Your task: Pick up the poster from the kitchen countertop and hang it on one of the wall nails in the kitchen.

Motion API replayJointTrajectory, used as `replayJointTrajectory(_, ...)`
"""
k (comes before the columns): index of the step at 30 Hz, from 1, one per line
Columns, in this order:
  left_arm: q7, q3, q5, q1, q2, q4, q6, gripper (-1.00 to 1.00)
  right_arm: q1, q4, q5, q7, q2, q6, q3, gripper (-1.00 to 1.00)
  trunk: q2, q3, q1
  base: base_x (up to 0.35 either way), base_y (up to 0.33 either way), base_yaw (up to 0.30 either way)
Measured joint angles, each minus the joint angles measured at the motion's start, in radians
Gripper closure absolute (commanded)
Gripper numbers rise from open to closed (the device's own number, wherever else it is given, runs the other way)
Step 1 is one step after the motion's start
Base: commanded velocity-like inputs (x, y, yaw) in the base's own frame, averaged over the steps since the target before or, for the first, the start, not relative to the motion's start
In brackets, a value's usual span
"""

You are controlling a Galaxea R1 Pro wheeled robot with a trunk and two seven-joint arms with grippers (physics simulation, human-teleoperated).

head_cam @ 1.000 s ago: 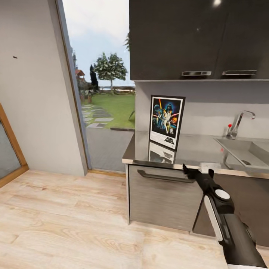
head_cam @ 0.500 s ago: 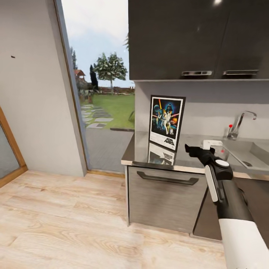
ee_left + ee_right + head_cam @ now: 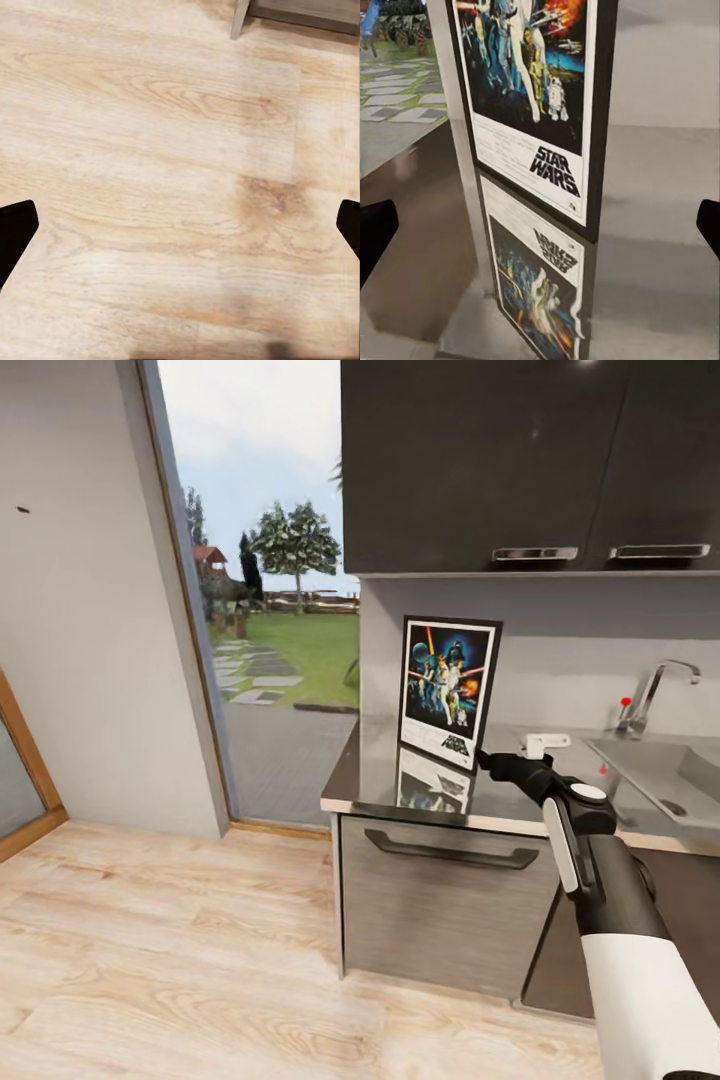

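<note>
The poster [image 3: 448, 690] stands upright on the kitchen countertop [image 3: 372, 765], a little in front of the grey back wall, and the glossy slab mirrors it. My right gripper [image 3: 515, 752] hovers above the countertop just right of the poster's lower corner, without touching it. In the right wrist view the poster [image 3: 532, 97] is close ahead between the wide-apart fingertips [image 3: 375, 236], so this gripper [image 3: 540, 232] is open and empty. My left gripper [image 3: 180, 229] is open over the wooden floor [image 3: 172, 112]. A tiny dark wall nail [image 3: 22, 510] sits high on the pale wall at far left.
A sink [image 3: 665, 770] with a chrome faucet [image 3: 650, 695] lies right of my arm. Dark upper cabinets [image 3: 480, 460] hang above the counter. A drawer with a dark handle [image 3: 450, 852] sits under the slab. An open doorway [image 3: 270, 660] separates the counter from the nail wall.
My right arm has risen from the counter's front edge and reached forward over the slab, closer to the poster. The view has shifted slightly.
</note>
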State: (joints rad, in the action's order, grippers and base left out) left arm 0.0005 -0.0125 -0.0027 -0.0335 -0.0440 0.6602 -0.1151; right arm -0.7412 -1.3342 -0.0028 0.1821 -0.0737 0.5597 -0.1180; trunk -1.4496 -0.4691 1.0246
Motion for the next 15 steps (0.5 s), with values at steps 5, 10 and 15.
replayJointTrajectory(5,0.001,0.0,0.0,0.0,0.0,0.0,0.0,-1.0,-0.001,0.002,0.0,0.045,0.0,0.0,-0.001,-1.0,0.0,0.0,0.0,0.069,-0.014,0.0)
replayJointTrajectory(10,0.001,0.0,0.0,0.0,0.012,0.0,0.0,-1.0,-0.001,0.04,0.005,0.073,0.0,-0.005,-0.001,-1.0,0.0,0.0,0.0,0.083,-0.077,0.0)
replayJointTrajectory(15,0.002,0.0,0.0,0.0,0.013,0.0,0.0,-1.0,0.0,0.049,0.001,0.076,0.0,-0.007,0.0,-1.0,0.0,0.0,0.0,0.13,-0.13,0.0)
